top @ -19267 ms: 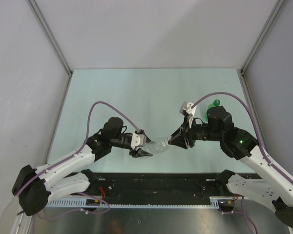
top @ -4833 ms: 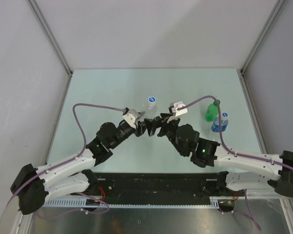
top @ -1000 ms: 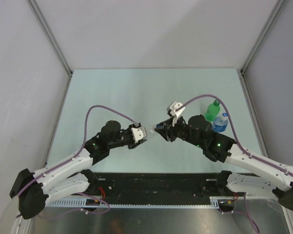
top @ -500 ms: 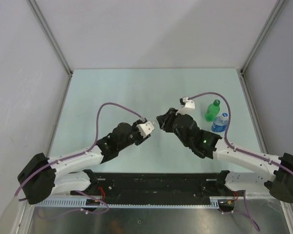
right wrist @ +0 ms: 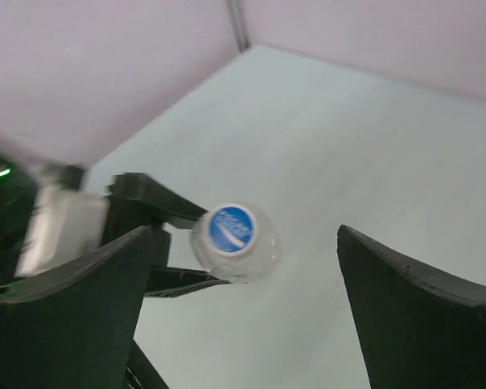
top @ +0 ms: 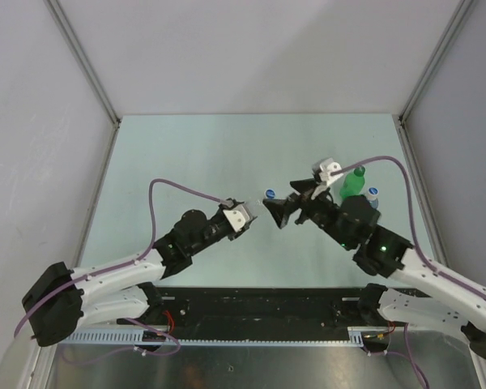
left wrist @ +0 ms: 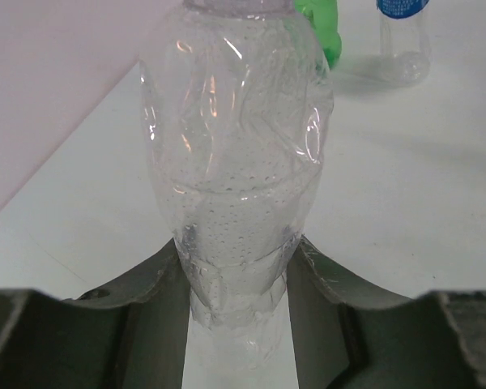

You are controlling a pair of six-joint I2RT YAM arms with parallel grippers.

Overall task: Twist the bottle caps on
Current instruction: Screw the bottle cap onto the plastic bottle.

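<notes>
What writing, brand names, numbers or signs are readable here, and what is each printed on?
No words or numbers are readable in any view.
On the cap of the clear bottle: a blue top with a white curved mark, no letters legible.
On the bottle with the blue label: the print is too blurred to read.

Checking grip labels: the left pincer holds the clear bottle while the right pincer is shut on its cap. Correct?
No. The right pincer is open, standing clear of the cap, as the right wrist view shows. The left pincer does hold the clear bottle.
</notes>
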